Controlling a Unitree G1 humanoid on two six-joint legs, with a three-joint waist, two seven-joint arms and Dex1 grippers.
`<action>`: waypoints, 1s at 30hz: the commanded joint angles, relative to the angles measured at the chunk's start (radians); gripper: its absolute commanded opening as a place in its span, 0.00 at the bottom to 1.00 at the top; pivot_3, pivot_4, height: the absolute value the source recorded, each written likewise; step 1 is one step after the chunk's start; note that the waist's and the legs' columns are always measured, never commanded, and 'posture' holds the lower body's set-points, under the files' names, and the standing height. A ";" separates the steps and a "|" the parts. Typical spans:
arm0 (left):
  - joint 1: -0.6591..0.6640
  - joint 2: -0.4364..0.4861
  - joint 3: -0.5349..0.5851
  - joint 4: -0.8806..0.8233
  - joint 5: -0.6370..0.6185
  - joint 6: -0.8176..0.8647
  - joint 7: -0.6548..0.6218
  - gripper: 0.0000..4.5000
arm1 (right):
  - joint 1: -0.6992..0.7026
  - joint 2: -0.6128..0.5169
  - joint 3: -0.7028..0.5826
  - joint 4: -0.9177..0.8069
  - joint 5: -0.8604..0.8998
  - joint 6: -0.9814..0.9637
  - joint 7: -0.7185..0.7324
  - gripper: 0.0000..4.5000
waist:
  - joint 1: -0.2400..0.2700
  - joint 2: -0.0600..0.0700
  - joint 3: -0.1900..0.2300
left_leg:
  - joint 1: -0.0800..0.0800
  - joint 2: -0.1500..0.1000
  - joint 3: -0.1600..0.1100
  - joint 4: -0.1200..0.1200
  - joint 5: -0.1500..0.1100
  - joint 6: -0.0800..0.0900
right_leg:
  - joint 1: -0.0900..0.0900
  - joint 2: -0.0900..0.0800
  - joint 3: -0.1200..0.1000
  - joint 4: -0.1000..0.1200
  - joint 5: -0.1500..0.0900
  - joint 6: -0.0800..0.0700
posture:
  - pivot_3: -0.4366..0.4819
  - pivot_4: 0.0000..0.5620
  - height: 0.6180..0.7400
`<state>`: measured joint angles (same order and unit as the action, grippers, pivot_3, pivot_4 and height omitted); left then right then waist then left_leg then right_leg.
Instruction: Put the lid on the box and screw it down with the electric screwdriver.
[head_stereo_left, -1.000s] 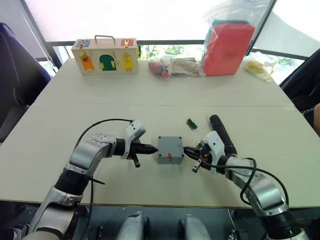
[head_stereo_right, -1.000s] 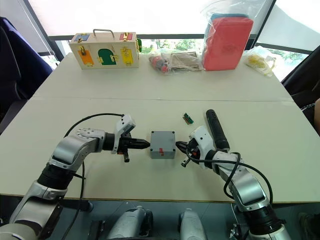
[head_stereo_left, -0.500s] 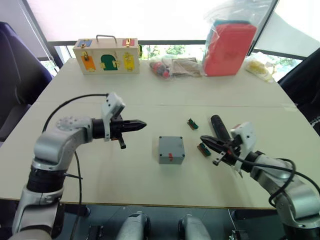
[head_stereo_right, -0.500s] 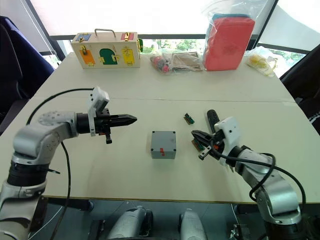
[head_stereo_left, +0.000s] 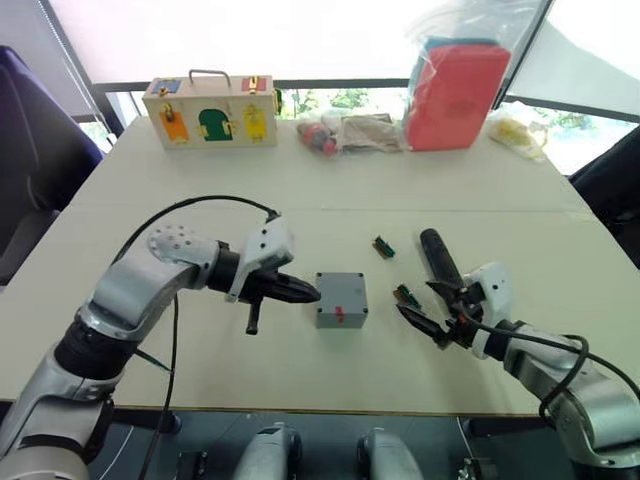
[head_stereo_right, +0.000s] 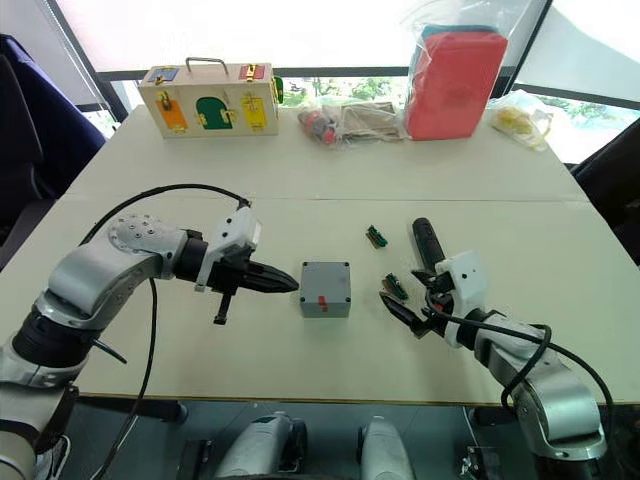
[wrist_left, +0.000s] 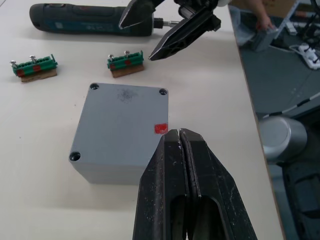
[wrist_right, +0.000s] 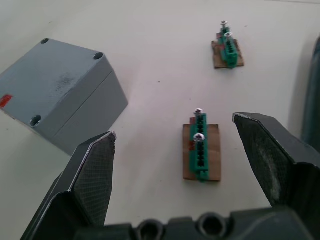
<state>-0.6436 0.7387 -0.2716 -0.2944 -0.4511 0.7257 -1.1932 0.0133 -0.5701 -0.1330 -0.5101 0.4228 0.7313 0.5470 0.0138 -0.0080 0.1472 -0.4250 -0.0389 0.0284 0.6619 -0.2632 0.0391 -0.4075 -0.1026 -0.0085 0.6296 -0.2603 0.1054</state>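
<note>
Box (head_stereo_left: 341, 299) and lid (wrist_left: 122, 119) are seen as one closed grey block near the middle of the pale surface (head_stereo_left: 300, 190), the lid seated on top with a screw hole at each visible corner and a small red mark near one edge. The left claw (head_stereo_left: 308, 293) is held just beside the box's left side, its two black fingers pressed together with nothing between them. The right claw (head_stereo_left: 425, 308) is spread wide and empty, poised over a small green screw holder (wrist_right: 201, 147) (a second one (head_stereo_left: 384, 247) lies farther back on the surface). The electric screwdriver (head_stereo_left: 439, 259) is laid flat on the surface just behind the right claw, well apart from the box.
</note>
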 joint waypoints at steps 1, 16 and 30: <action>-0.015 0.000 0.001 -0.006 0.016 -0.033 -0.003 0.00 | -0.020 -0.013 0.009 0.024 -0.026 -0.031 -0.002 0.74 | 0.000 0.000 0.000 | 0.000 0.000 0.000 0.000 0.000 0.000 | 0.000 0.000 0.000 0.000 0.000 0.000 | 0.48 0.27 1.00; 0.019 0.016 0.022 -0.030 0.020 -0.036 0.013 0.00 | -0.050 -0.027 0.038 0.065 -0.088 -0.035 -0.008 0.35 | -0.002 0.000 0.000 | 0.000 0.000 0.000 0.001 0.000 0.001 | 0.000 0.003 0.000 0.000 0.001 0.003 | 0.48 0.27 1.00; 0.020 0.011 0.018 -0.024 0.027 -0.045 0.027 0.00 | -0.070 -0.018 0.059 0.090 -0.112 -0.041 -0.018 0.24 | -0.001 0.000 0.000 | 0.000 0.000 0.000 0.001 0.000 0.001 | 0.001 0.005 0.000 0.001 0.002 0.004 | 0.48 0.27 1.00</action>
<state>-0.6216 0.7458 -0.2792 -0.2978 -0.4243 0.6920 -1.1713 -0.0465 -0.5879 -0.0730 -0.4157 0.3189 0.7094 0.5335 0.0125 -0.0079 0.1473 -0.4251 -0.0386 0.0284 0.6632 -0.2631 0.0400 -0.4068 -0.0973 -0.0088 0.6303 -0.2586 0.1091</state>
